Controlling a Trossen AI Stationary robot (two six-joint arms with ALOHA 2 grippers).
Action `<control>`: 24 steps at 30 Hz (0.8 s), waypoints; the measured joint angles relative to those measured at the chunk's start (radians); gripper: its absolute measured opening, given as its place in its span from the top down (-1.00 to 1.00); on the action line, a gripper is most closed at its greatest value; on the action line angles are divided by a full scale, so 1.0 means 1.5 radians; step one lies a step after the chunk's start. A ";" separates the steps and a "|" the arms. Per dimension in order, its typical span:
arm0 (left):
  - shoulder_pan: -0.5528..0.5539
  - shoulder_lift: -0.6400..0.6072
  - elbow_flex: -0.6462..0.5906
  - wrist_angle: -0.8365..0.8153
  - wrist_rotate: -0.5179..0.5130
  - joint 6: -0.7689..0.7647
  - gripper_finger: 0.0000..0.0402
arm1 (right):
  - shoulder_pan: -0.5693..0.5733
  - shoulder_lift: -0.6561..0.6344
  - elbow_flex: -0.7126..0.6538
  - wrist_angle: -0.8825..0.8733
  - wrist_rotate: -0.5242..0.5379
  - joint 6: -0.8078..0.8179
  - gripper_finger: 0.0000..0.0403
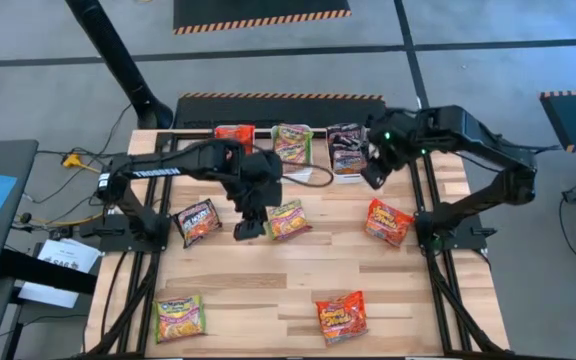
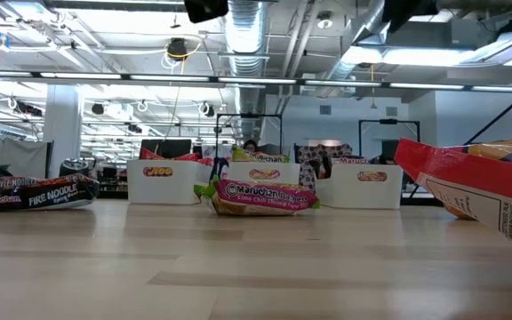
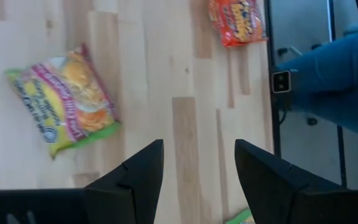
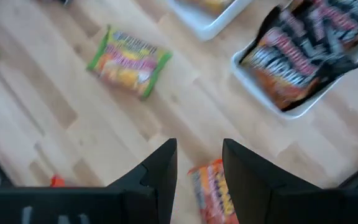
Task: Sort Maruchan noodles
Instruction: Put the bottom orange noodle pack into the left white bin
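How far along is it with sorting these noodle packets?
Partly done: the three white bins at the back already hold packets. Neither open gripper holds anything; the left gripper hovers beside a green packet. Five packets remain loose, including a black one and two red-orange ones.

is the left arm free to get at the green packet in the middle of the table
Probably yes: the left gripper hangs open and empty right beside the green packet, which lies flat on the bare table with nothing on it.
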 joint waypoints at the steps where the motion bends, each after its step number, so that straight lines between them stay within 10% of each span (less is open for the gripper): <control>1: -0.007 0.000 0.000 -0.004 0.000 -0.006 0.09 | 0.016 0.000 0.000 -0.006 0.000 0.009 0.25; 24: -0.108 0.000 0.000 -0.061 -0.005 -0.032 0.09 | 0.345 0.064 0.000 -0.067 -0.045 0.213 0.05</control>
